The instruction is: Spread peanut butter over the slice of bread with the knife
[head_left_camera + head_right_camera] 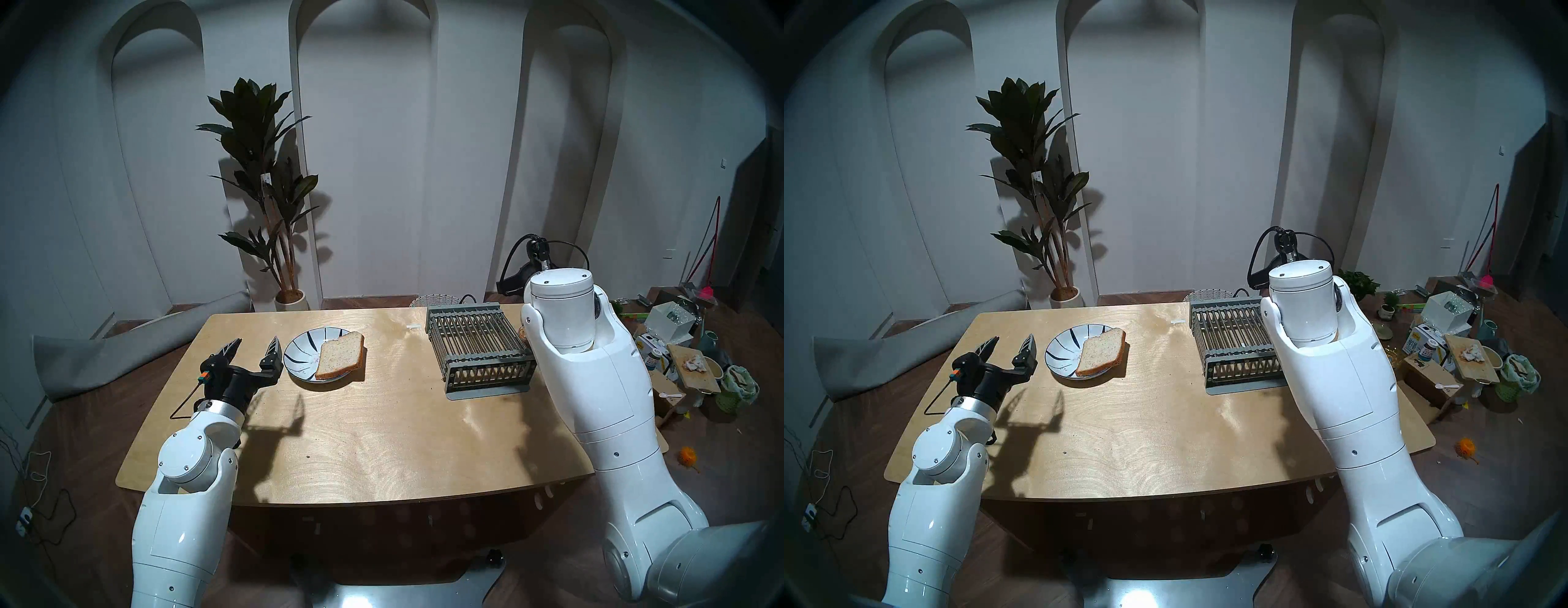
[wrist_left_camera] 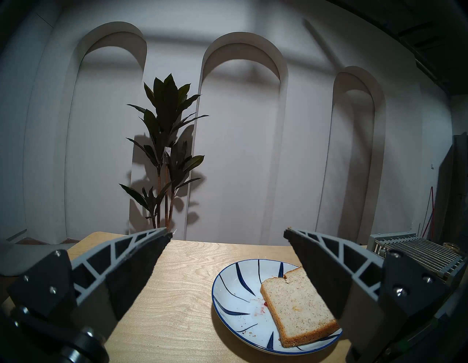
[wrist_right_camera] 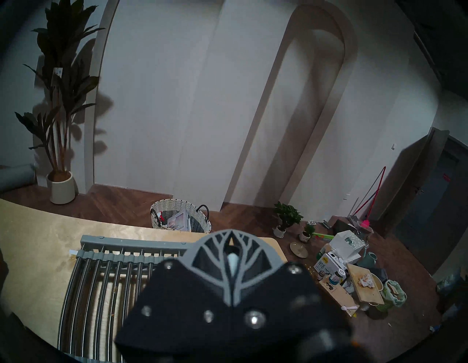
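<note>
The slice of bread (image 1: 341, 356) lies on the right half of a white plate with blue stripes (image 1: 297, 356), at the table's far left; its near corner overhangs the rim. In the left wrist view the bread (image 2: 298, 304) shows a faint yellow spot. My left gripper (image 1: 254, 342) is open and empty, just left of the plate, above the table. My right gripper (image 3: 231, 234) is shut on the knife: only its pale handle (image 3: 233, 261) shows between the fingers, and the blade is hidden. A small round tub (image 2: 449, 245) shows behind the rack; its contents cannot be made out.
A grey dish rack (image 1: 479, 352) stands at the table's far right, under my right wrist. The wooden table (image 1: 382, 446) has a curved front edge. A wicker basket (image 3: 181, 218) and a potted plant (image 1: 271, 204) stand behind it. Clutter (image 1: 687, 361) lies on the floor to the right.
</note>
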Robot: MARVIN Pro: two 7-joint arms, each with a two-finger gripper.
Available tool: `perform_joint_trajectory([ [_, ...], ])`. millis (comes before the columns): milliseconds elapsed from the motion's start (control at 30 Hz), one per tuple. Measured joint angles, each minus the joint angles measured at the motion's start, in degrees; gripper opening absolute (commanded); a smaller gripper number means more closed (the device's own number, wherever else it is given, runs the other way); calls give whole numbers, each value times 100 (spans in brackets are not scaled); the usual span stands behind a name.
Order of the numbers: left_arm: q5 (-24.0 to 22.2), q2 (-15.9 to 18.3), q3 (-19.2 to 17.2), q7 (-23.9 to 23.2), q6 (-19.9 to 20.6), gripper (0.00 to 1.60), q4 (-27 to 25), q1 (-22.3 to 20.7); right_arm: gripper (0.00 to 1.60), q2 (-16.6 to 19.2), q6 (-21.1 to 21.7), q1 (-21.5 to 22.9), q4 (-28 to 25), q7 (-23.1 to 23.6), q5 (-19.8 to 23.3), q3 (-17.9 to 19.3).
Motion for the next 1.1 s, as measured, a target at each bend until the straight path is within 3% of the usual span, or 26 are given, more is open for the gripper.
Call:
perform_joint_trajectory([
  [467,0,0,0,2,0,160,-3,0,0,130,-561,26,495,50,-192,-178],
  [1100,0,0,0,1,0,160,-4,1,0,52,-679,-153,611,-46,-184,-155],
])
